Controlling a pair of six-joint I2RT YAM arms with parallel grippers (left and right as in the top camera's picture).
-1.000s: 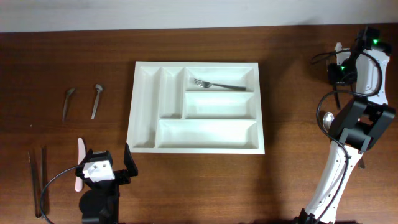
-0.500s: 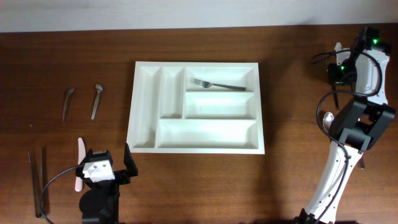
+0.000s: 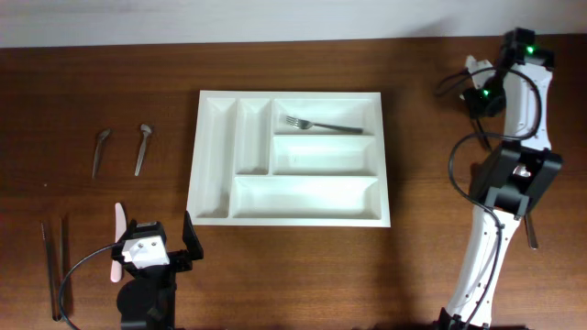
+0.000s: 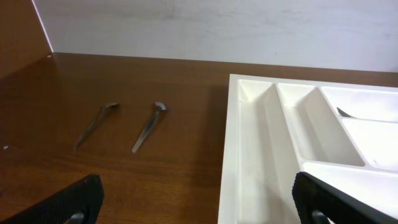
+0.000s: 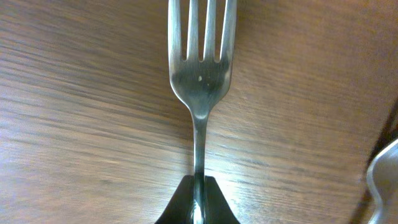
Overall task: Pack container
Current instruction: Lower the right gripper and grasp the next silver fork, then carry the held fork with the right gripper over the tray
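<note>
The container, a white cutlery tray, lies in the middle of the table. One fork lies in its top right compartment. My right gripper is to the right of the tray near the far edge. In the right wrist view it is shut on the handle of a second fork, tines pointing away over the wood. My left gripper is open and empty at the front left. In the left wrist view it faces the tray's left rim.
Two small metal spoons lie left of the tray, also in the left wrist view. A pair of thin dark sticks and a pink-white utensil lie front left. A spoon bowl lies by the held fork.
My right arm has swung left and toward the far edge with the fork. The left arm has not moved.
</note>
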